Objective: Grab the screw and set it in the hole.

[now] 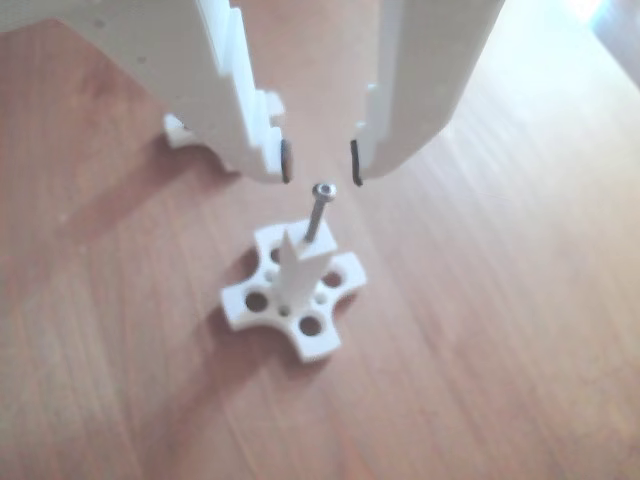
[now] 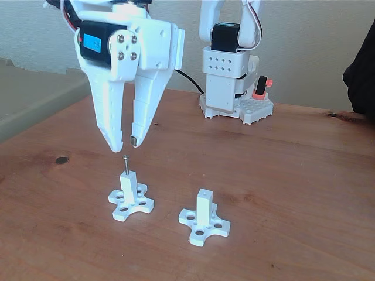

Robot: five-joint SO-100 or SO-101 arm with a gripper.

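A wooden table (image 2: 304, 175) holds two white plastic posts, each standing upright on a cross-shaped base pierced with round holes. In the fixed view, the left post (image 2: 129, 186) stands below the gripper, and the right post (image 2: 204, 205) stands apart from it, nearer the camera and to the right.

One screw (image 2: 125, 164) is seen. It is thin, dark grey metal with a small rounded head, and it stands upright in the top of the left post, with most of its shaft and its head sticking out above the square tip. In the other view the same screw (image 1: 319, 211) rises from the post tip and leans slightly to the right. The hole it sits in is covered by the screw itself. The right post's tip shows one tiny hole (image 2: 204, 191), with nothing in it.

One white two-finger gripper (image 2: 125, 144) hangs just above the screw head, pointing down. Its fingers are parted by a small gap and hold nothing. In the other view the gripper (image 1: 320, 165) shows a black pad on each fingertip, and the screw head sits just below the gap, touching neither.

Behind, the arm's white base (image 2: 234, 88) stands on the table.
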